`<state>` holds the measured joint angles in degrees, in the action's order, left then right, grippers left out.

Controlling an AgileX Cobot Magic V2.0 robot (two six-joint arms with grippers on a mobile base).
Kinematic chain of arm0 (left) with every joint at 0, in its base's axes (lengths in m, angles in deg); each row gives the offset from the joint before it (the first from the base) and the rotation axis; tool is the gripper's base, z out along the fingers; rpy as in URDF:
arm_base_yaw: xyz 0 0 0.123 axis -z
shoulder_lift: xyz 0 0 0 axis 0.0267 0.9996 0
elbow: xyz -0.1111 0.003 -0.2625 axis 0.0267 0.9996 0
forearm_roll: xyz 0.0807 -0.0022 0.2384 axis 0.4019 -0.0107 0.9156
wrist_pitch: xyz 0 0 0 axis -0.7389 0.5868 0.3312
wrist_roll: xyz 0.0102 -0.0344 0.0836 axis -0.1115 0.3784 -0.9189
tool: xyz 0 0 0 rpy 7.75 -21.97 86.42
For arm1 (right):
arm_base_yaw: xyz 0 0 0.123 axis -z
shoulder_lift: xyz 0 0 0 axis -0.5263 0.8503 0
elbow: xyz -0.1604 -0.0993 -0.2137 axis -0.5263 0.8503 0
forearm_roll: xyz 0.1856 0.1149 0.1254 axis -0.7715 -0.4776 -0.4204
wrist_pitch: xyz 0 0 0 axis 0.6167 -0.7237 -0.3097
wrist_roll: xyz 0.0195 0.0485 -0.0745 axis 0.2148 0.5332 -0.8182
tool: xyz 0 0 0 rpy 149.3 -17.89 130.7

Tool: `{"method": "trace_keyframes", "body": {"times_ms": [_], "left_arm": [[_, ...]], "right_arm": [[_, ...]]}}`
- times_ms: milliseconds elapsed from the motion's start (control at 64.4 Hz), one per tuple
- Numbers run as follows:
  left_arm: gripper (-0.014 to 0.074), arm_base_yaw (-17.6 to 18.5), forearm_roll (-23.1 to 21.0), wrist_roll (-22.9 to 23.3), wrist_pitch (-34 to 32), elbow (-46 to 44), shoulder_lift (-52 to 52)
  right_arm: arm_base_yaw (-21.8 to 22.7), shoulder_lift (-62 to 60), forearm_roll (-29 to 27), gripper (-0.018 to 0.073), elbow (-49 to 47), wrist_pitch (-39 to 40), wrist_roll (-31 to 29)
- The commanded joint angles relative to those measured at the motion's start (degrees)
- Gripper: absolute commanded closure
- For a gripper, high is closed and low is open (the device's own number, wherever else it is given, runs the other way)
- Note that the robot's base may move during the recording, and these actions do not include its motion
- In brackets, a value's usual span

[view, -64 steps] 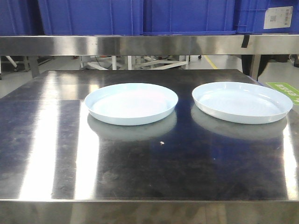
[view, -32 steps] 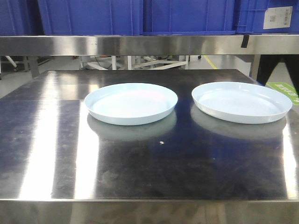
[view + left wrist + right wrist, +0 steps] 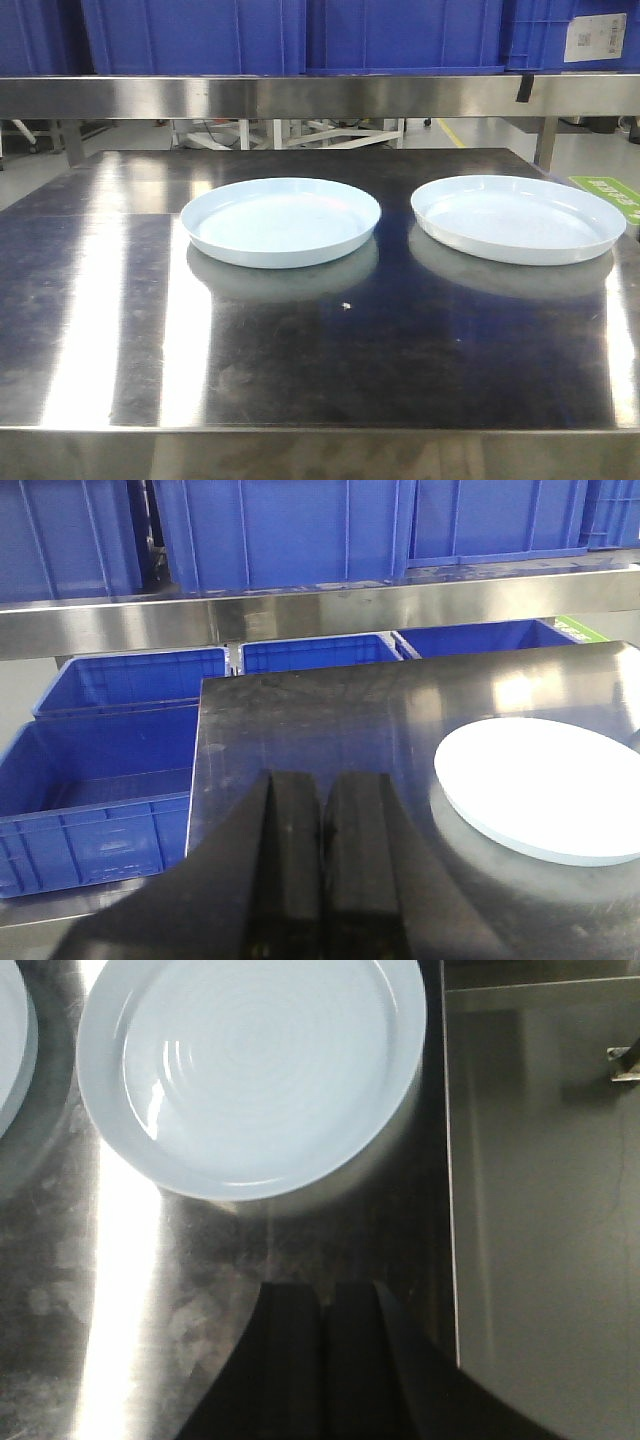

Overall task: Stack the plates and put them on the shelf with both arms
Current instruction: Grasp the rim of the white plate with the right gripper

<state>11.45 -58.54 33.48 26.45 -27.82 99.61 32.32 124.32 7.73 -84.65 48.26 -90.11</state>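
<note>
Two pale bluish-white plates lie side by side on the steel tabletop, the left plate and the right plate, a small gap apart. The shelf rail runs across behind them, with blue crates on top. Only the tip of my right gripper shows in the front view, at the right edge. In the left wrist view my left gripper is shut and empty over the table's left part, with a plate ahead to its right. My right gripper is shut and empty, just short of the near rim of the right plate.
Blue crates fill the shelf's upper tier, and more blue crates sit lower, beyond the table's left edge. The table's right edge runs close to my right gripper. A small white crumb lies in front of the plates.
A dark figure seen behind the table at the far right half a second ago is gone. The plates have not moved.
</note>
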Motion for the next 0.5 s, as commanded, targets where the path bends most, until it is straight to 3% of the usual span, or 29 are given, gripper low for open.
{"method": "trace_keyframes", "body": {"times_ms": [0, 202, 357, 481], "left_arm": [[0.0514, -0.2, -0.1, 0.5, -4.9, -1.7, 0.2], [0.0514, -0.2, -0.1, 0.5, -4.9, -1.7, 0.2], [0.0514, -0.2, -0.1, 0.5, -4.9, -1.7, 0.2], [0.0514, -0.2, -0.1, 0.5, -4.9, -1.7, 0.2]], "right_arm": [[0.6, 4.4, -0.9, 0.0506, -7.4, -2.0, -1.3], [2.7, 17.1, -0.8, 0.0453, -19.8, -7.2, -1.5], [4.2, 26.4, -0.5, 0.0265, -29.2, -10.2, -1.5], [4.2, 32.6, 0.1, 0.0172, -36.2, -12.5, -1.5]]}}
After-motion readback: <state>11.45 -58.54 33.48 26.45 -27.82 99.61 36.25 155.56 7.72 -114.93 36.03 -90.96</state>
